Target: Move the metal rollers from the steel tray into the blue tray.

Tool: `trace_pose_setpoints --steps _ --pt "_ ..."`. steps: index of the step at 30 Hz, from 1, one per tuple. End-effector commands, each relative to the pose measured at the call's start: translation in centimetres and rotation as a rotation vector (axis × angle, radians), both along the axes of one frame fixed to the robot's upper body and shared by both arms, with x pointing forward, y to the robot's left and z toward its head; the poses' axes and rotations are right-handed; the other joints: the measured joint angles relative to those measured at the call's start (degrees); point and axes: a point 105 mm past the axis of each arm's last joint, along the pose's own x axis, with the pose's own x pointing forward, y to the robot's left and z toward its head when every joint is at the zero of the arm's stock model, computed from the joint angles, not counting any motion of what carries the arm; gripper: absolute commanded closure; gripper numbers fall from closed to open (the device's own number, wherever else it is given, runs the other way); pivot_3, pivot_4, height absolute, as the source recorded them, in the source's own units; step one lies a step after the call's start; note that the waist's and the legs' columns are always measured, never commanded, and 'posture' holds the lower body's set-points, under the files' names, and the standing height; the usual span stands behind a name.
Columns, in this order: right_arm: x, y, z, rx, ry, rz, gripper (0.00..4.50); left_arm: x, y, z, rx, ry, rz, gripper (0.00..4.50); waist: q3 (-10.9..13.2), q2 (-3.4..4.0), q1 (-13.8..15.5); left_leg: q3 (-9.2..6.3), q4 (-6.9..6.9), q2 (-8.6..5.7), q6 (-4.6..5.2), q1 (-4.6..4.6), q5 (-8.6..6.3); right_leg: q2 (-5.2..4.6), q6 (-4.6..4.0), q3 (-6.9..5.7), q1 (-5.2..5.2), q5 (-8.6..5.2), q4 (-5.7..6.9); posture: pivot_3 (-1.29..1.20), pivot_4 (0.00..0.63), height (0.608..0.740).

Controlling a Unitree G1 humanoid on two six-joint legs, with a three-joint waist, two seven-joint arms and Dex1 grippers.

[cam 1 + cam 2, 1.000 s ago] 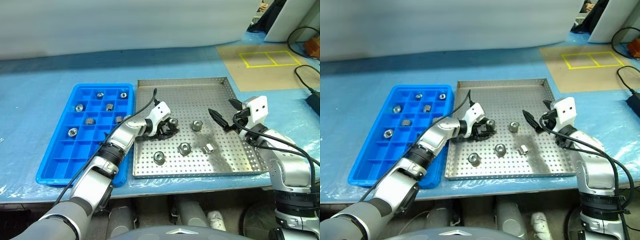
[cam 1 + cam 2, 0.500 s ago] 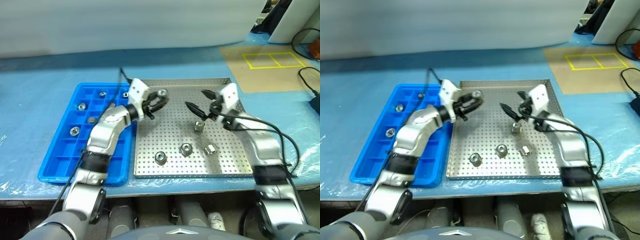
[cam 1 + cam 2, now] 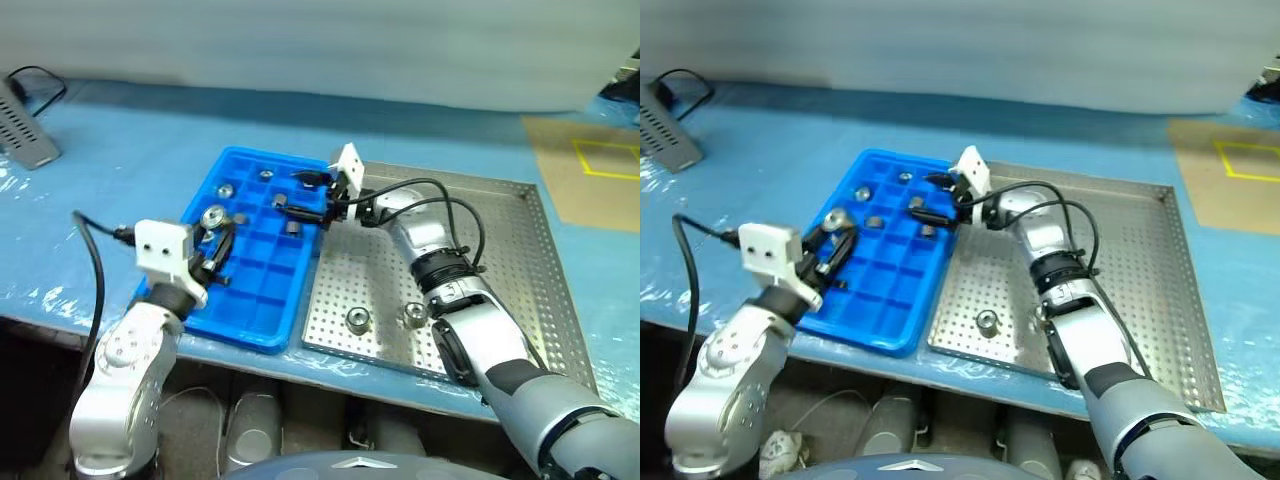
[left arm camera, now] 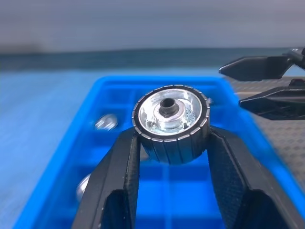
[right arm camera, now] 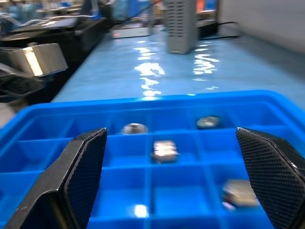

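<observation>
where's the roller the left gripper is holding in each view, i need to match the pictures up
Left eye view: the held roller sits between the left gripper fingers, over the blue tray's left rim.
Right eye view: held roller, again over the tray's left side.
Left wrist view: held roller, centre, hole facing the camera.
Right wrist view: a shiny block at the left edge may be it; I cannot tell.
Shared landmark: the blue tray.

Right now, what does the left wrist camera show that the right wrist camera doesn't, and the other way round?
The left wrist view looks straight at the ridged metal roller clamped between the left fingers, its dark centre hole facing the camera, with the right fingers open at the edge. The right wrist view looks between those wide-open fingers at a grey box far down the table. Both show the blue tray with rollers lying in its compartments.
</observation>
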Motion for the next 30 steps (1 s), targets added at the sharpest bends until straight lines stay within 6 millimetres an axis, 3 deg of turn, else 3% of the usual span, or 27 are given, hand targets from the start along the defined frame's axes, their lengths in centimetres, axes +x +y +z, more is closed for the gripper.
trace_pose_setpoints --steps 1,6,15,21,24,30 --pt "-0.5 0.9 1.0 0.01 -0.047 0.069 0.0 -1.9 1.2 1.5 0.039 -0.069 0.116 2.79 0.07 -0.01 1.53 -0.03 0.01 -0.01 -0.02 0.02 -0.01 -0.01 0.0 0.0 0.04 0.0 0.0 0.56 0.15 0.74" --pt "-1.5 2.2 0.4 0.011 -0.026 0.125 0.0 -3.1 2.0 -0.4 0.069 0.006 0.196 2.79 0.2 0.08 3.86 -0.07 -0.08 0.02 -0.31 0.35 -0.07 0.01 0.03 0.04 0.25 -0.01 0.07 0.61 0.15 0.74" --pt "-1.5 2.0 1.0 0.027 -0.025 0.134 0.0 -2.7 3.4 -3.9 0.044 0.107 0.364 2.79 0.22 0.1 6.29 -0.06 -0.3 -0.01 -0.45 0.47 0.01 0.05 0.04 0.14 0.23 -0.01 0.09 0.6 0.15 0.74" --pt "-1.4 1.8 1.0 0.029 -0.025 0.123 0.0 -0.7 3.7 -3.7 0.064 0.091 0.34 2.79 0.22 0.11 6.79 -0.07 -0.3 0.0 -0.49 0.52 0.04 0.06 0.04 0.15 0.22 -0.01 0.18 0.58 0.15 0.74" --pt "-1.5 1.8 1.3 0.042 -0.021 0.126 0.0 0.3 2.9 -3.4 0.081 0.079 0.274 2.79 0.23 0.11 6.76 -0.06 -0.3 -0.02 -0.5 0.55 0.05 0.06 0.04 0.18 0.22 -0.01 0.2 0.56 0.15 0.74" --pt "-1.2 1.1 1.2 0.038 -0.026 0.088 0.0 0.8 2.4 -4.0 0.077 0.106 0.23 2.79 0.22 0.1 6.38 -0.06 -0.3 -0.02 -0.51 0.54 0.05 0.06 0.04 0.19 0.2 -0.01 0.23 0.52 0.15 0.74"
